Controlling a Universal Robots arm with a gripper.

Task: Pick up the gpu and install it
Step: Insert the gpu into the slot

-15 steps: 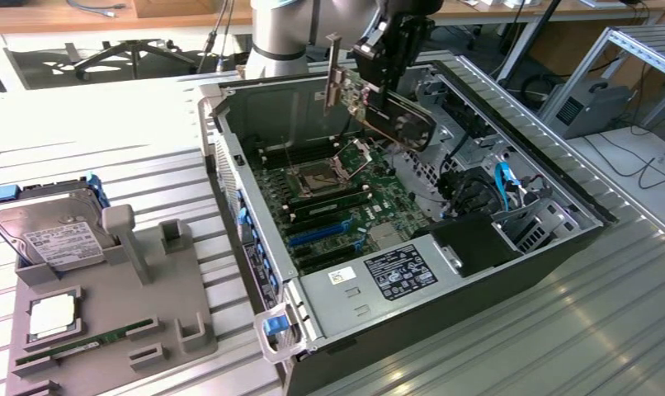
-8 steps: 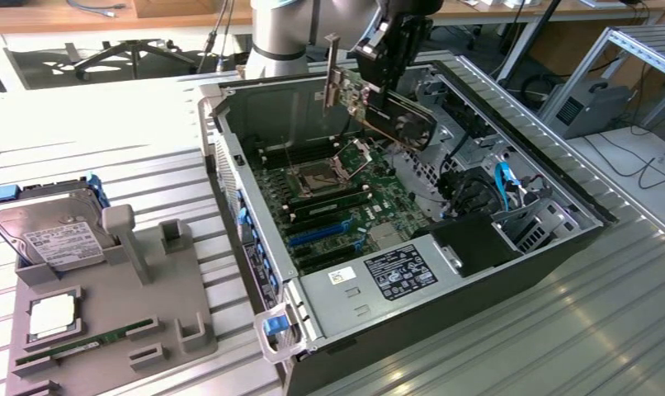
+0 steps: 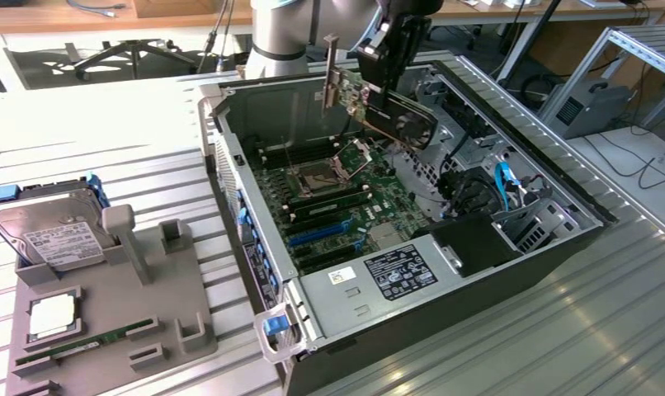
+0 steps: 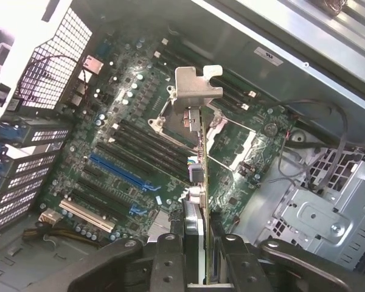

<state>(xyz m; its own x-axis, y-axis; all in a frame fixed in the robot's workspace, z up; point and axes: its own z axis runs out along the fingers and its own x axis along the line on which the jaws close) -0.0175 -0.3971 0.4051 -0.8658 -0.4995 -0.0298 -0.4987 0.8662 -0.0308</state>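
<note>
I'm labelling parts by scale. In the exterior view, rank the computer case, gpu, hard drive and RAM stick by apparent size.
1. computer case, by far.
2. gpu and hard drive look alike; the gpu hangs tilted, farther back, so I won't rank them.
3. RAM stick, a thin strip.

Exterior high, oblique; wrist close; both see motherboard (image 4: 128, 109)
</note>
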